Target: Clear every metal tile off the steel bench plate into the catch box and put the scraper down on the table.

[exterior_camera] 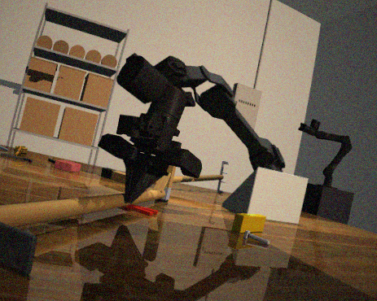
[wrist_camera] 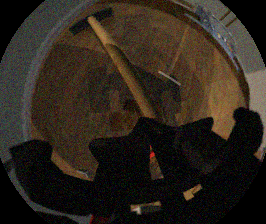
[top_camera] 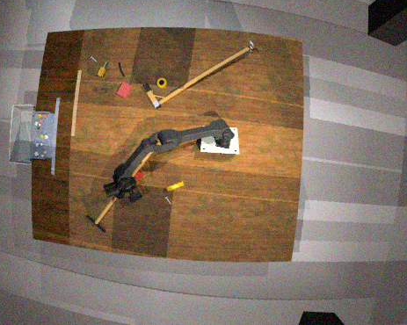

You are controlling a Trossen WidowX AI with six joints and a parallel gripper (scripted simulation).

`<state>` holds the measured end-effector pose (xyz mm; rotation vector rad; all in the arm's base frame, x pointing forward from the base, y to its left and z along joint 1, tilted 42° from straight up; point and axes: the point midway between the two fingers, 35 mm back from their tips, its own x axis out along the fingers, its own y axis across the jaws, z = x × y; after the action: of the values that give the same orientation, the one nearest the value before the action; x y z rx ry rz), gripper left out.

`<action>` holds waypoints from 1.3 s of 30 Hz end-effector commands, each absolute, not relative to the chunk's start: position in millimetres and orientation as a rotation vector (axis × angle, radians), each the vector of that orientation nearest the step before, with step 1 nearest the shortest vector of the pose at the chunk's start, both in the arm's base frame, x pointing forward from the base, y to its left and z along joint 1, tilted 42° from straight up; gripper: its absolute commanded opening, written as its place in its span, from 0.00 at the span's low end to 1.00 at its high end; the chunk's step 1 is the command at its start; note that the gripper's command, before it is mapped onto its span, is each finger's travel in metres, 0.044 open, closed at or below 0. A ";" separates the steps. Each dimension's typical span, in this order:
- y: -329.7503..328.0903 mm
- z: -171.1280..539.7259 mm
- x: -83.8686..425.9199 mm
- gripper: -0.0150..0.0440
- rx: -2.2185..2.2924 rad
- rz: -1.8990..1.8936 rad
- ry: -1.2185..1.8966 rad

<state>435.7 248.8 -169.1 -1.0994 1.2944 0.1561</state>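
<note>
The long scraper has a wooden handle [top_camera: 104, 212] [exterior_camera: 60, 207] [wrist_camera: 125, 75] and a dark crosswise blade [top_camera: 90, 219] [exterior_camera: 11, 247] [wrist_camera: 83, 25]. It lies low over the table. My gripper [exterior_camera: 127, 200] [wrist_camera: 142, 120] is shut, its tips down against the side of the handle, with nothing seen between them; from above the arm hides the tips. The steel bench plate [top_camera: 51, 148] is at the table's left edge with several small orange and white tiles [top_camera: 41, 136] on it. The clear catch box [top_camera: 21, 140] adjoins its outer side; I make out no tiles inside.
A pale bar [top_camera: 55, 131] stands along the plate's inner side; a wooden strip [top_camera: 76, 104] lies nearby. A red piece [top_camera: 138, 176] [exterior_camera: 142, 210] lies by the handle. A yellow block [top_camera: 176, 186] [exterior_camera: 249, 224] and bolt [top_camera: 167, 200] [exterior_camera: 256, 239] lie nearby. A long hooked tool [top_camera: 206, 75] lies behind the arm.
</note>
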 end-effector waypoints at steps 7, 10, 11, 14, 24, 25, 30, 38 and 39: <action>237.8 -171.1 445.7 0.25 -1.106 0.142 1.303; 236.9 -170.0 448.3 0.25 -1.106 0.141 1.302; 236.6 -169.6 449.2 0.25 -1.106 0.140 1.302; 235.6 -168.5 451.8 0.25 -1.105 0.139 1.301; 233.1 -165.7 458.3 0.25 -1.103 0.136 1.297; 233.1 -165.7 458.3 0.25 -1.103 0.136 1.297; 233.1 -165.7 458.3 0.25 -1.103 0.136 1.297; 233.1 -165.7 458.3 0.25 -1.103 0.136 1.297; 233.1 -165.7 458.3 0.25 -1.103 0.136 1.297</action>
<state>457.0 242.4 -159.7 -1.0936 1.2815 0.1486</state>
